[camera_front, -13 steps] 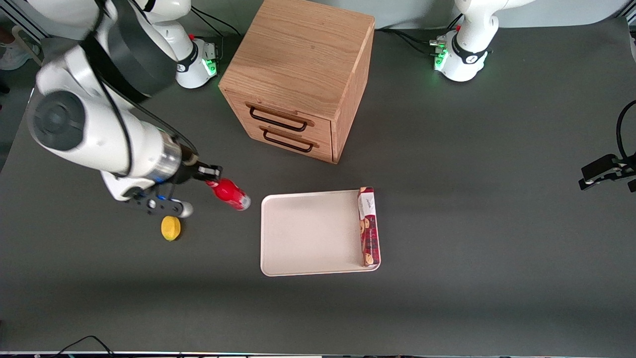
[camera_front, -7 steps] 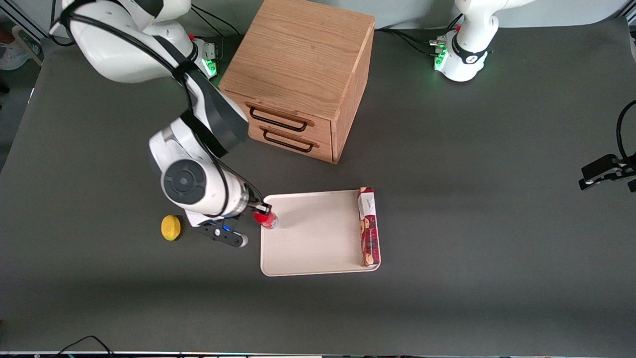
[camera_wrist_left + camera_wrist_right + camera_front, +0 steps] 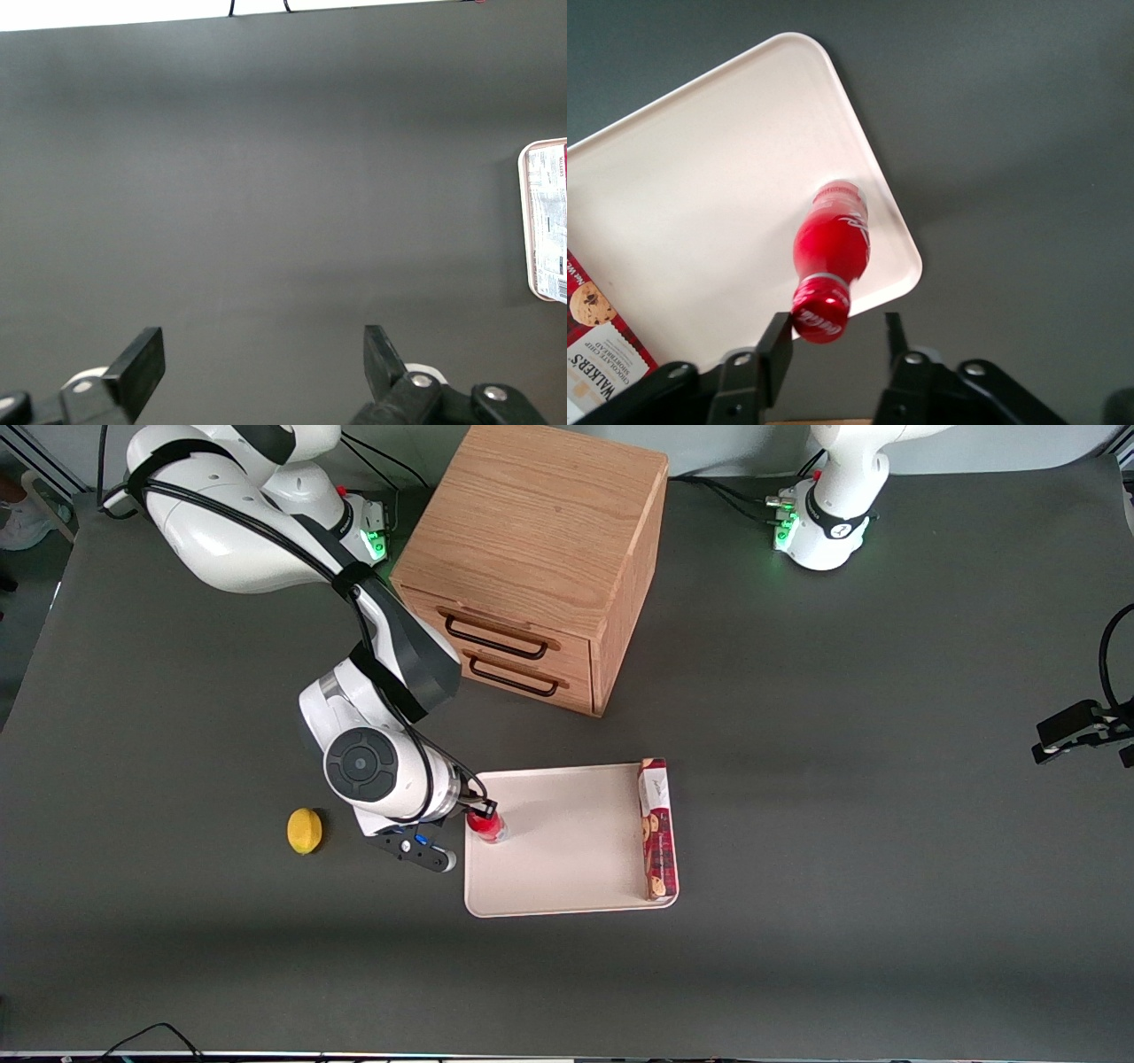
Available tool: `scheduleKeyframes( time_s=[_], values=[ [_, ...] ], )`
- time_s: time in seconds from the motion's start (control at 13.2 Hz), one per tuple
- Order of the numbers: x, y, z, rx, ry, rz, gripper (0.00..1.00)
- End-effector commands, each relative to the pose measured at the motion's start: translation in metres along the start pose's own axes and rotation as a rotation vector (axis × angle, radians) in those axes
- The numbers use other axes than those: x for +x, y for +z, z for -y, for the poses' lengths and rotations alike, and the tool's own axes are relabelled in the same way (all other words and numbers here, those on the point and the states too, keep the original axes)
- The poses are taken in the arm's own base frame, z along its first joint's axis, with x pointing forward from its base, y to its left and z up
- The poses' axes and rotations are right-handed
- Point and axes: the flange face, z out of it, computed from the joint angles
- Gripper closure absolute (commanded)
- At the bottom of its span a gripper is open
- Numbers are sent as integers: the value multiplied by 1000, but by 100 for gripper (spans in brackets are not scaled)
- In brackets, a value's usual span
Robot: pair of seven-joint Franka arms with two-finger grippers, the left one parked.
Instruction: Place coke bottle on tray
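The coke bottle (image 3: 486,825) is small and red with a red cap. It stands on the cream-white tray (image 3: 567,850), close to the tray's edge toward the working arm's end. My right gripper (image 3: 483,811) is just above it. In the right wrist view the fingers (image 3: 776,341) stand apart on either side of the cap of the bottle (image 3: 831,248). One finger is at the cap and a gap shows at the other. The bottle's base rests on the tray (image 3: 700,177) near its rounded corner.
A long red cookie box (image 3: 656,828) lies along the tray's edge toward the parked arm's end and also shows in the right wrist view (image 3: 594,354). A yellow lemon (image 3: 305,831) lies on the table beside my arm. A wooden drawer cabinet (image 3: 532,558) stands farther from the front camera.
My arm swung from beside the lemon to the tray, carrying the bottle. In the last half second the bottle moved a little further onto the tray.
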Motion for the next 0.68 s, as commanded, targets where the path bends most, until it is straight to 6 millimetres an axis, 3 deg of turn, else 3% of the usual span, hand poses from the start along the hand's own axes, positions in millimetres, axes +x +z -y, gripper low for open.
scheduleKeyframes(
  time_s=[0.0,0.08,0.3,0.46,0.61],
  values=[
    [2,-23,-3,20,16,-42,22],
    [5,-39,-9,29,14,-56,21],
    [-3,-114,-38,17,-67,-107,7],
    [-10,-178,-79,-4,-205,-137,3],
    [-10,-241,-147,-26,-339,-136,0]
  ],
)
